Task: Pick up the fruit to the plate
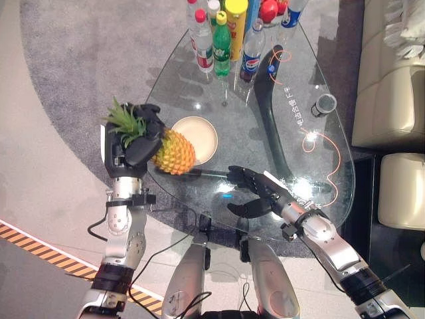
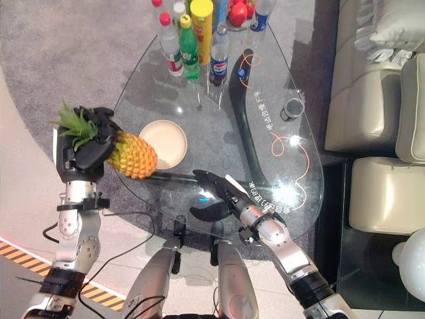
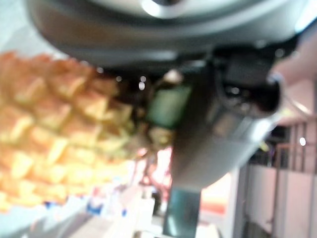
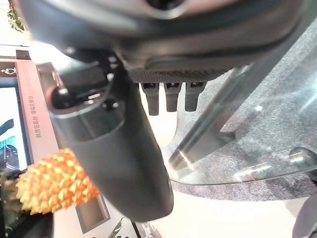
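In left robot hand (image 1: 136, 143): pineapple (image 1: 174, 152), crown half-hidden.

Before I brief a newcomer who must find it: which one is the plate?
On the glass table, bottles stand at the far end. Nearer the robot, by the table's left edge, lies the plate, beside the pineapple held in the left hand. It is round, cream, empty.
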